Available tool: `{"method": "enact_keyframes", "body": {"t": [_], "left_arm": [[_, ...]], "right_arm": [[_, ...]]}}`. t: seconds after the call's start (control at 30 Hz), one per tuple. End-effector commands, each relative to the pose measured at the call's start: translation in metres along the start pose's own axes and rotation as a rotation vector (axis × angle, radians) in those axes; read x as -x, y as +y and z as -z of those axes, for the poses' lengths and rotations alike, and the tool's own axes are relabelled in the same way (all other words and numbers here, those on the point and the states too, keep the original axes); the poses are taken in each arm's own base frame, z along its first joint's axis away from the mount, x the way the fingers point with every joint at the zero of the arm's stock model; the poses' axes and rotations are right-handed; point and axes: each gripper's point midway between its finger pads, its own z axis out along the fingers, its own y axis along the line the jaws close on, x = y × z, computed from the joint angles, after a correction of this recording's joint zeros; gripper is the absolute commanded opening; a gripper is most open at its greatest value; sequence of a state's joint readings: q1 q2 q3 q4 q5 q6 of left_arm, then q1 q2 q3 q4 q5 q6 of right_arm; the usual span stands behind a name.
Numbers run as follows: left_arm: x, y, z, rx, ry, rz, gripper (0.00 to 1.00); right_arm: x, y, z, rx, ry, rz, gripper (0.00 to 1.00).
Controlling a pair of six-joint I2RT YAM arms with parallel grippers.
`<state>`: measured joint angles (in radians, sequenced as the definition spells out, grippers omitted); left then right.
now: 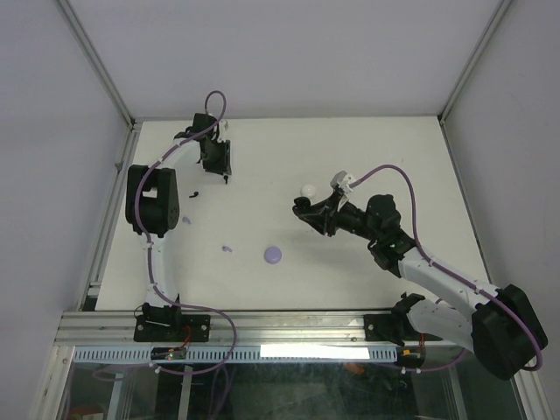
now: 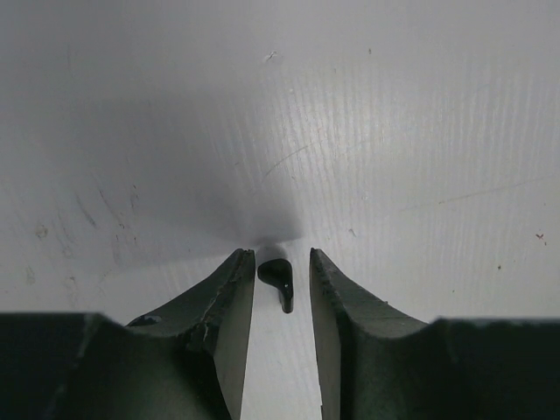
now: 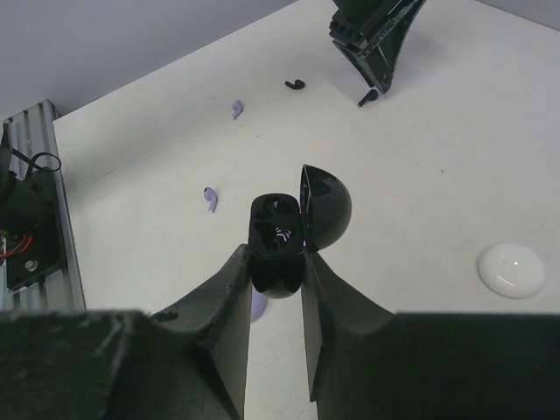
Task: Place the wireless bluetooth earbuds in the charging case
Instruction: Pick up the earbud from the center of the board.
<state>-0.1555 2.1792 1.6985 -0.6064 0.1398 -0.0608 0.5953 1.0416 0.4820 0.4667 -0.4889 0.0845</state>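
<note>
Left wrist view: the left gripper [image 2: 279, 253] is down at the table [image 2: 394, 131], its jaws partly open and straddling a black bud [image 2: 277, 278]. The bud lies flat between the fingers [image 2: 229, 302], close to the left one, with a clear gap to the right one. It is not clamped.

In the right wrist view, the right gripper [image 3: 276, 254] is closed on the black case [image 3: 282, 229]. The case's lid stands open at 2 o'clock and its wells are exposed. Something small and purplish shows inside, too small to identify. A lavender bud [image 3: 211, 199] lies on the table at 10 o'clock of the case, and a second lavender bud [image 3: 236, 108] lies farther out at 11. A second black bud [image 3: 296, 84] lies at 12, near the left gripper. The white case [image 3: 512, 267] sits at 3 o'clock.

From the top, the lavender case [image 1: 274, 255] lies at 7 o'clock of the right gripper.
</note>
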Motion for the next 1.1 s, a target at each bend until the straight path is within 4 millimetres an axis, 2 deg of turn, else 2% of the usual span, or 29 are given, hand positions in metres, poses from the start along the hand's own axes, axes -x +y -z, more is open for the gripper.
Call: {"method": "enact_keyframes", "body": {"t": [0.0,0.1,0.5,0.83,1.07], "left_arm": [[0.017,0.002,0.001,-0.006,-0.03,-0.02,0.3],[0.011,0.005,-0.002,0.006,-0.01,-0.021,0.28],[-0.003,0.015,-0.002,0.063,0.038,-0.056,0.28],[-0.013,0.011,-0.002,0.149,0.072,-0.114,0.3],[-0.013,0.009,0.002,0.166,0.075,-0.081,0.33]], "right_arm": [[0.026,0.015,-0.001,0.077,-0.076,0.055,0.0],[0.026,0.016,0.0,0.081,-0.076,0.056,0.0],[0.027,0.017,-0.001,0.088,-0.074,0.053,0.0],[0.026,0.017,-0.002,0.089,-0.068,0.048,0.0],[0.026,0.017,-0.001,0.089,-0.065,0.047,0.0]]}}
